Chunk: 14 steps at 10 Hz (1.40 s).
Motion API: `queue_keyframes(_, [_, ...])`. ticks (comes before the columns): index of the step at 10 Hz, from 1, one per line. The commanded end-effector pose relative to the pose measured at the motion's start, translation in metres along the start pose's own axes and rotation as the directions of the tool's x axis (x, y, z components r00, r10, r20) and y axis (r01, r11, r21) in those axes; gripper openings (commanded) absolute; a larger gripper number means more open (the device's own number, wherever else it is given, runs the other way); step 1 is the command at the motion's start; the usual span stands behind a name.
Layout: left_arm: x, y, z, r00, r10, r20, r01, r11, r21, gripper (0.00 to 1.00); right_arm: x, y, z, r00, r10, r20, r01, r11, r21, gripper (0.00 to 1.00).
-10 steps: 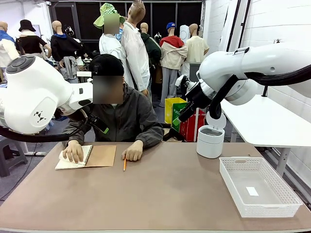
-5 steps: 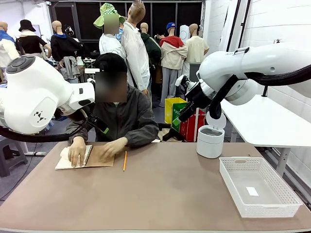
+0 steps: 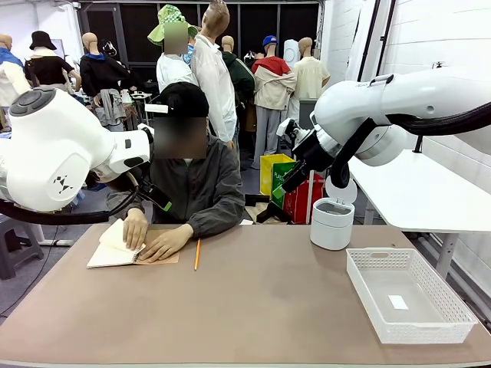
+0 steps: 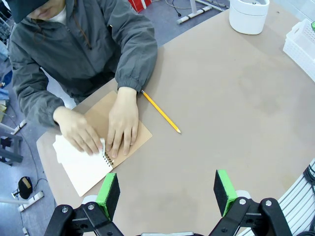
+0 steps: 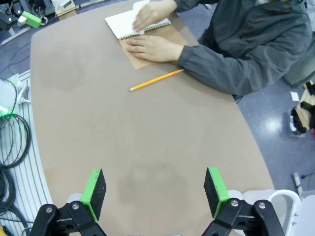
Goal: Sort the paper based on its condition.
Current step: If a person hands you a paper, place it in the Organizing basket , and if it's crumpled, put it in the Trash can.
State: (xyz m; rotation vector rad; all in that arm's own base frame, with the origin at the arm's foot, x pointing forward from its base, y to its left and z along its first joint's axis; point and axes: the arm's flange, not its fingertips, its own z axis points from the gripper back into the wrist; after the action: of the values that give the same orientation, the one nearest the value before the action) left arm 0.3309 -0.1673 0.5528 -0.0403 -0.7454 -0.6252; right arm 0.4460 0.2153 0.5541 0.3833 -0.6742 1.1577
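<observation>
Your left gripper [image 4: 167, 189] and right gripper [image 5: 153, 192] hang wide open and empty. Ahead of the left one, the person's hands are still working a paper [image 4: 81, 162] loose from the notebook [image 3: 130, 253]; nothing to sort yet.

Both of my arms are raised clear of the tabletop [image 3: 253, 307]. My left arm [image 3: 54, 149] enters from the left, its white elbow joint large in the front view; my right arm [image 3: 383, 115] reaches in from the right, wrist angled down. The left end effector [image 4: 167, 189] hangs above the tabletop, green pads spread wide, nothing between them. The right end effector [image 5: 153, 189] likewise stands fully spread and empty.
</observation>
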Motion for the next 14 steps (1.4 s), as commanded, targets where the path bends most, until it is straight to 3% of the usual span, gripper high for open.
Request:
queue_keyframes(1, [-0.001, 0.0005, -0.0004, 1.0, 0.002, -0.001, -0.002, 1.0, 0.004, 1.0, 0.0001, 0.0001, 0.0, 1.0, -0.005, -0.008, 0.005, 1.0, -0.003, 1.0])
queue_keyframes(14, [-0.001, 0.0005, -0.0004, 1.0, 0.002, -0.001, -0.002, 1.0, 0.004, 1.0, 0.0001, 0.0001, 0.0, 1.0, -0.005, -0.008, 0.005, 1.0, -0.003, 1.0])
